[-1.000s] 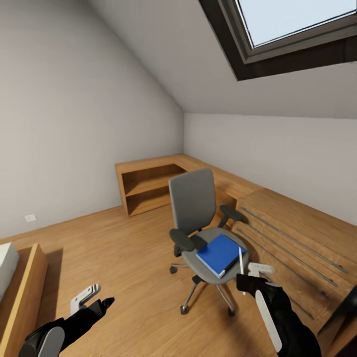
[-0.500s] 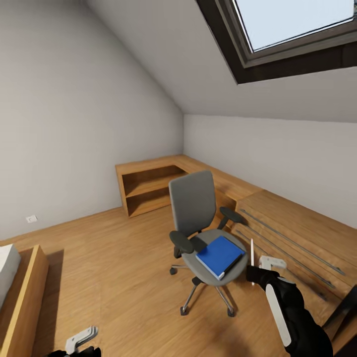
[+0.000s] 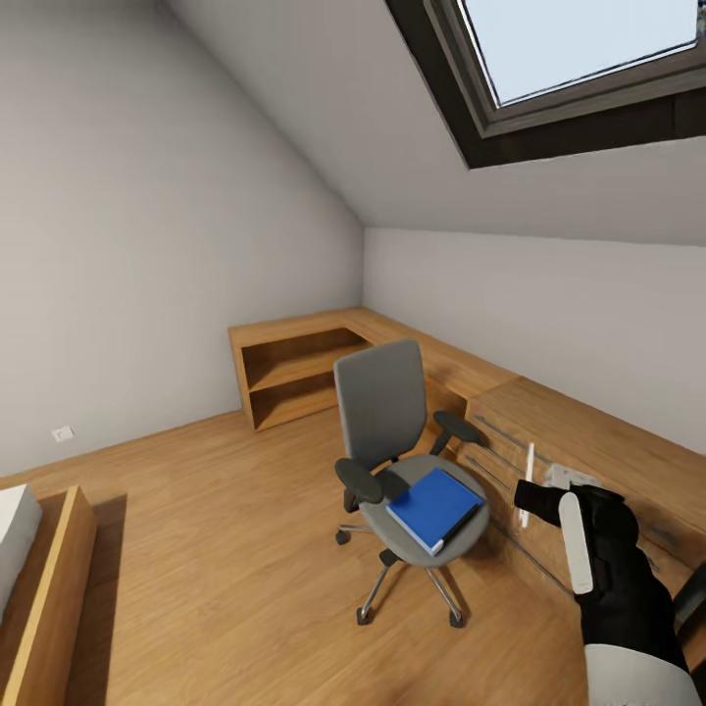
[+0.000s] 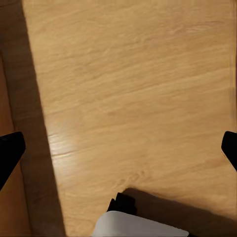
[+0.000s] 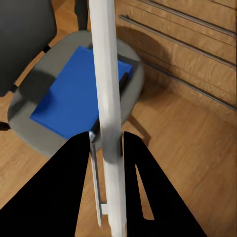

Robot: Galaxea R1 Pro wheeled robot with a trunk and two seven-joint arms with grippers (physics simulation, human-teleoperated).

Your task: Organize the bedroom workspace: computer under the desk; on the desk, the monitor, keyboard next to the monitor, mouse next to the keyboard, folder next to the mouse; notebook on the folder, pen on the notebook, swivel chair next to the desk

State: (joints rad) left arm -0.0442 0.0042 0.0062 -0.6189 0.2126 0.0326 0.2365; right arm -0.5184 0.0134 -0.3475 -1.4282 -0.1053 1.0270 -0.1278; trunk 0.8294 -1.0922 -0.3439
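Head view: in the attic bedroom, a grey swivel chair stands on the oak plank floor, just in front of a light oak dresser with long metal bar handles and near the open oak corner shelves. A bright blue folder lies flat on the chair's seat, black spine toward the seat's front edge. To the chair's right, the robot's right gripper is clenched on a slim white pen, held upright beside the seat and in front of the dresser drawers. A skylight cuts into the sloped pale grey ceiling, and the corner of a wooden bed frame sits at the near left.

The right wrist view looks down the pen, pinched between the two black fingers, with the folder on the grey chair seat below it and the dresser's bar handles to one side.

In the left wrist view, the left gripper hangs over bare floorboards, its two dark fingertips at opposite edges of the frame, spread wide and holding nothing.
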